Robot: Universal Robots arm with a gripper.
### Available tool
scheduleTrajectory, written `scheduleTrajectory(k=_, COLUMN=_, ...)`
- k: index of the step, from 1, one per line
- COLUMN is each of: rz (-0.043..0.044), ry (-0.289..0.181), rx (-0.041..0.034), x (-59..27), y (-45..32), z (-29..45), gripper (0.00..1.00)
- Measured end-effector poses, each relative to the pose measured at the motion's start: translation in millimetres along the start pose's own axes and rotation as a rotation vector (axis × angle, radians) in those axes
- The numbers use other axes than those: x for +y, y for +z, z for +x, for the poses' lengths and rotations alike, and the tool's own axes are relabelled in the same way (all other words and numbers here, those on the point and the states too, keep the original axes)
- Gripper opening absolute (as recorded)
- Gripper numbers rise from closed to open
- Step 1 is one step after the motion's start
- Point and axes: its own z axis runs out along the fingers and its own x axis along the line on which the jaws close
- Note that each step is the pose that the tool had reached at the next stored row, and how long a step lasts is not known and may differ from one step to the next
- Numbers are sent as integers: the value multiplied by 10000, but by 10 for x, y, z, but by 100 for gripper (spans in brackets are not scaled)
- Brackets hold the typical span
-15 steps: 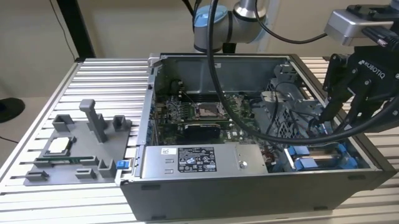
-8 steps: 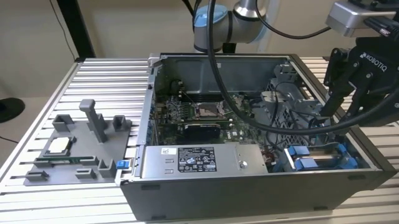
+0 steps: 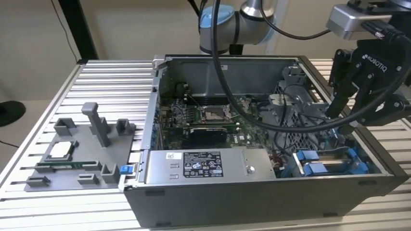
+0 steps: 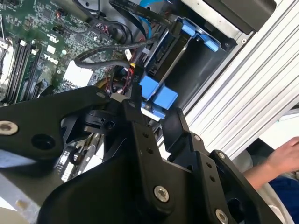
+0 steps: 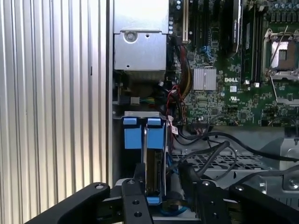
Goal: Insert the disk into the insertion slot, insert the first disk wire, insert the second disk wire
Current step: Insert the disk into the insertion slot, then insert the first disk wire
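The disk (image 5: 155, 172) stands on edge in its blue carrier (image 4: 158, 92), seated in the insertion slot (image 3: 330, 163) at the case corner nearest the exterior view's right. Blue latch tabs (image 5: 132, 133) mark the bay's end. My gripper (image 5: 163, 179) hovers just above the disk, open, with one finger (image 5: 136, 184) on each side of the disk's edge; the far finger stands clear of it. In the exterior view the gripper (image 3: 341, 120) hangs over the case's right side. Loose black wires (image 5: 205, 140) lie beside the bay, next to the motherboard.
The open computer case (image 3: 257, 192) sits on a slatted metal table (image 3: 109, 82). A grey power-supply box (image 3: 205, 166) lies beside the bay, the motherboard (image 3: 205, 115) behind it. A grey fixture tray (image 3: 77, 154) stands on the exterior view's left. A person's hand (image 4: 285, 158) is beyond the table edge.
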Motion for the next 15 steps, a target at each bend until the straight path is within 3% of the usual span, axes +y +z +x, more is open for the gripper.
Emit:
scheduleTrajectory(k=9, rz=297, ry=-398, rx=4, x=0, y=113, z=-128, gripper=100)
scheduleTrajectory(k=15, rz=326, ry=-641, rx=-10, x=-1, y=132, z=-137, gripper=100)
